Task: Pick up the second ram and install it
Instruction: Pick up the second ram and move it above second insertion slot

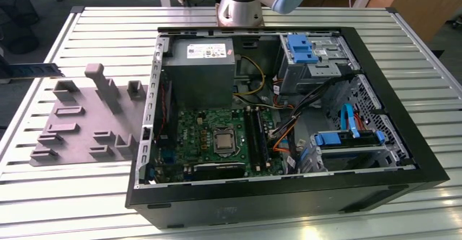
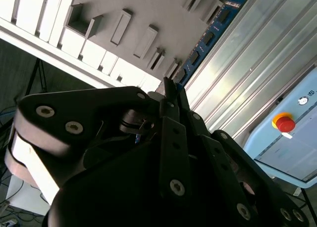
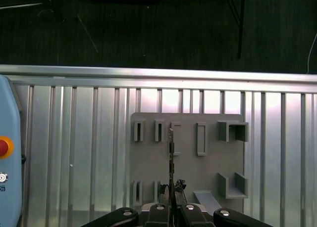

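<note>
aluminium table (image 1: 108, 21): ribbed silver slats, bright with glare; it carries all the items below.
room: dark floor (image 3: 158, 29) beyond the table's edge, with thin cables lying on it.
grey fixture (image 1: 86, 121): flat grey plate with raised holders and slots, lying on the table at the exterior view's left of the computer case.
computer case (image 1: 289, 197): black tower on its side with the side panel off; green motherboard (image 1: 216, 137) visible inside.
arm base (image 1: 238, 7): silver column at the table's far edge, behind the case.
pale blue box (image 3: 7, 177): stands by the table and carries a red button (image 2: 284, 123).
hand (image 2: 171, 88): black fingers closed together, clamped on one end of the second ram.
second ram (image 2: 210, 34): blue-green stick with a row of dark chips, in the air above the table near the exterior view's left edge, close to the grey fixture.
long axis: crosswise to the fingers, free end pointing out sideways from the hand; in the exterior view it runs about level, free end toward that view's right; in the first wrist view it appears edge-on as a thin line over the fixture's slots.
</note>
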{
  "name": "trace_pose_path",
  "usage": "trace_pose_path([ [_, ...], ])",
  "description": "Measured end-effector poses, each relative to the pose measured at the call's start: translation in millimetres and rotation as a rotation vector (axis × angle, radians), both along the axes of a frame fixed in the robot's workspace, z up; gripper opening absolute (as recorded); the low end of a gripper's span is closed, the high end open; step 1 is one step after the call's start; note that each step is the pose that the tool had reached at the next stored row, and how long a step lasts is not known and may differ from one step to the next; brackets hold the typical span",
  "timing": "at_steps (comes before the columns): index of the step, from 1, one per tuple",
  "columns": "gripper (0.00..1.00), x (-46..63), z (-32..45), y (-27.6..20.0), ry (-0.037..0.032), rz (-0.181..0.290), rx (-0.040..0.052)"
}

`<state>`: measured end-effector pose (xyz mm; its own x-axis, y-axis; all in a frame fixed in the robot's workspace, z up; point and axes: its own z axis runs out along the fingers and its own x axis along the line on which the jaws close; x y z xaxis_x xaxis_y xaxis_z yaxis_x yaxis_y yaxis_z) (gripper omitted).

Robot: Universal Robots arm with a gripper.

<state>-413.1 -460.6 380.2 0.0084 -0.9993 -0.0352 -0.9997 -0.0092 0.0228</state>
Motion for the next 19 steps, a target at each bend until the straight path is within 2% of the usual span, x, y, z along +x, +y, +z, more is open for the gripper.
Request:
trace_pose_path([
  [19,0.14,9.7,-0.1,-0.1,-0.0001,0.0,0.0001],
])
